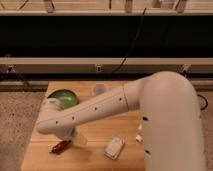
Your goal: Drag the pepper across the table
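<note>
1. Pepper [60, 146]: near left part of the table [91, 156], long axis running near-left to far-right.
2. White packet [114, 147]: right of the pepper, well apart.
3. Gripper [74, 136]: low over the table, just right of the pepper's far end. Contact and opening cannot be told. A drag would likely start from here.
4. Green bowl [63, 96]: far left.

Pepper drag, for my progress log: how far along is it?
Done: the gripper is low beside the pepper, in from the near edge of the table. In hand: likely setting up at the pepper; contact cannot be told. Left: seemingly the whole drag across.
</note>
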Tool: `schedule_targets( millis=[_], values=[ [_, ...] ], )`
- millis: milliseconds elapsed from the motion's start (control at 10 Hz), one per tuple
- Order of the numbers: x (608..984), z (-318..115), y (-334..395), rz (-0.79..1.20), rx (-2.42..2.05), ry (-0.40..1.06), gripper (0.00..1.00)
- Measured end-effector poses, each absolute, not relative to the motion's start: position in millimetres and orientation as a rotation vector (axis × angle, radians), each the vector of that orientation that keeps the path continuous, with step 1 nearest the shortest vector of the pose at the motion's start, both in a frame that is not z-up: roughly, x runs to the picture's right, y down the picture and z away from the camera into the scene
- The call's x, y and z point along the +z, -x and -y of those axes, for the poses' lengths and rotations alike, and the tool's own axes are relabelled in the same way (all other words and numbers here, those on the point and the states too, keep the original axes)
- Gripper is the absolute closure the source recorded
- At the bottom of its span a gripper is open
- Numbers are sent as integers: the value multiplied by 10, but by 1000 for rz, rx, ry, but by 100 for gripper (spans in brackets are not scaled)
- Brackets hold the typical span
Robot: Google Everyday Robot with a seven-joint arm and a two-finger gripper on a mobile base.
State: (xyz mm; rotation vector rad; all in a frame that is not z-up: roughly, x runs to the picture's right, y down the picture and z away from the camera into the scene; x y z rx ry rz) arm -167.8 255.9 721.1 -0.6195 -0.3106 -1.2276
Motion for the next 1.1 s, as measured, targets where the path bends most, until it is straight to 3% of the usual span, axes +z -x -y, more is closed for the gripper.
schedule_targets(
  millis=[1100],
  values=[
    [7487, -2918, 1794, 319, -1299, 697, 20]
  ],
)
